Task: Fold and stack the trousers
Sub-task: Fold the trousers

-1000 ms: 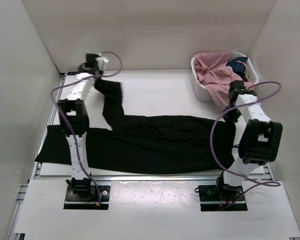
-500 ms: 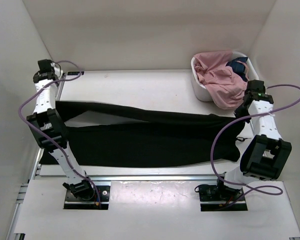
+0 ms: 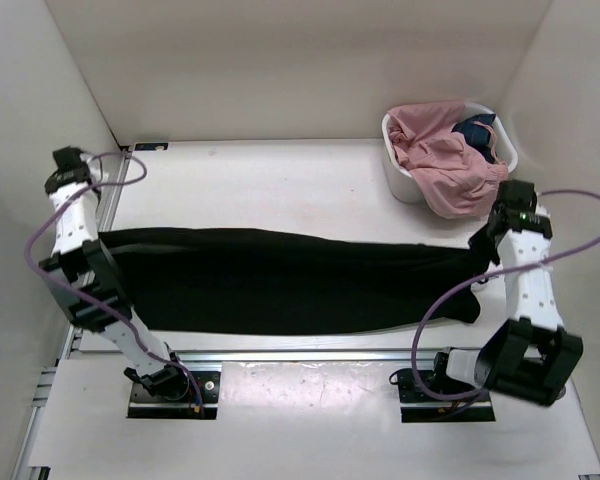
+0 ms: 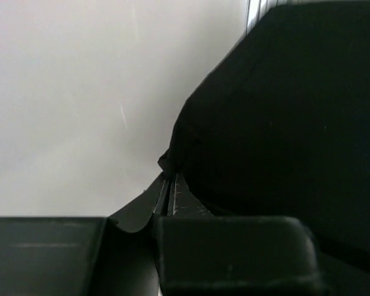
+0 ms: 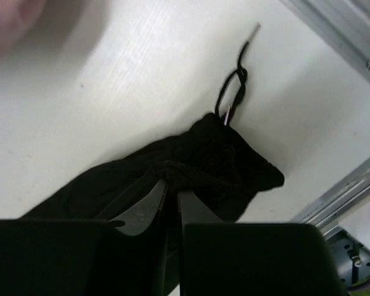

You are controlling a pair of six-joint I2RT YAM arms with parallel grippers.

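Stretching the trousers lengthwise, the left hand pinches one end at the left edge of the bench, and the right hand pinches the bunched waist end (its drawstring trailing loose) at the right. Pulled taut, the trousers span the bench's near half as one long band, likely to smooth the fabric for folding.
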